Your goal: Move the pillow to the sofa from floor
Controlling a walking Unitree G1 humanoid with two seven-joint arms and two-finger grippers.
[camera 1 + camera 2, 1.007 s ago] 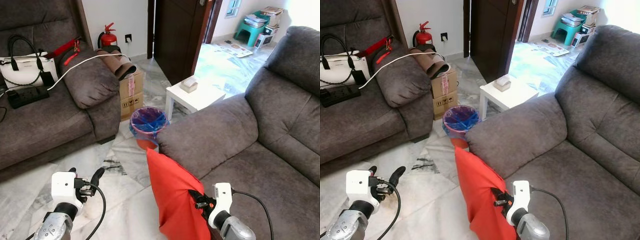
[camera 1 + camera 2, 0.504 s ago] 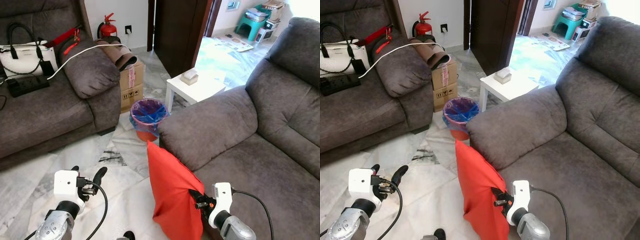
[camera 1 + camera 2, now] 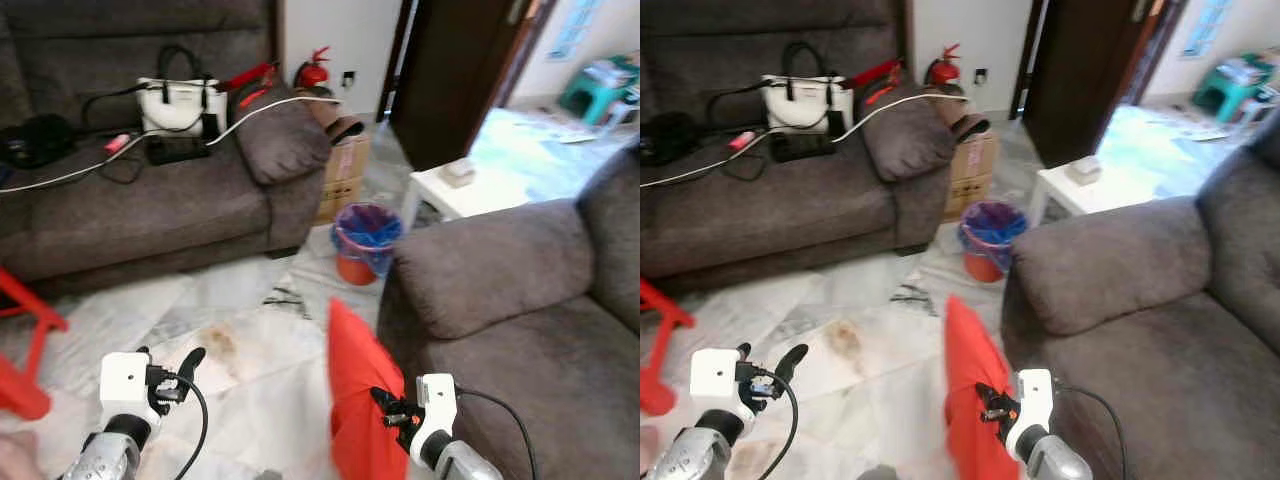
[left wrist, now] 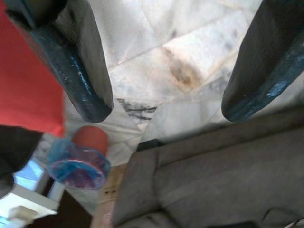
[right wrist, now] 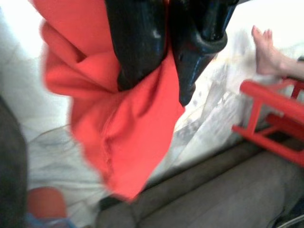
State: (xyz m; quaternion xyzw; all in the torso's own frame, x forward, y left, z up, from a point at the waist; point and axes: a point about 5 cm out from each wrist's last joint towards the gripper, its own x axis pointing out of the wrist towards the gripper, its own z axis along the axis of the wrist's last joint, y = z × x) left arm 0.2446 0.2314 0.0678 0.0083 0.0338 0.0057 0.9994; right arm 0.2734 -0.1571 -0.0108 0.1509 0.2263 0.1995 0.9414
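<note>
Right tool [image 5: 161, 66]: fingers pressed together on a fold of the red pillow [image 3: 358, 400], pinching the fabric. The pillow hangs upright from this grip above the marble floor [image 3: 240, 320], just beside the front of the near grey sofa [image 3: 520, 330], close to its armrest; whether its lower edge touches the floor cannot be told. It does not rest on the sofa seat.

Left tool [image 4: 166, 102]: fingers spread, nothing between them, held over the floor well apart from the pillow. A brown stain [image 3: 220, 340] marks the floor tiles ahead of it.

Second grey sofa [image 3: 140, 200] across the floor, carrying a white handbag [image 3: 180, 100], a black power strip [image 3: 180, 150] and a white cable [image 3: 270, 108] laid over its armrest. Between the two sofas: a red bin lined with a blue bag [image 3: 362, 240], a cardboard box [image 3: 343, 175], and a small white desk [image 3: 455, 195] with a small box [image 3: 460, 172] on it. A red fire extinguisher [image 3: 314, 70] stands at the wall.

A red frame [image 3: 25, 350] stands at the floor's left edge. The right wrist view shows a person's bare foot [image 5: 266, 52] near it.
</note>
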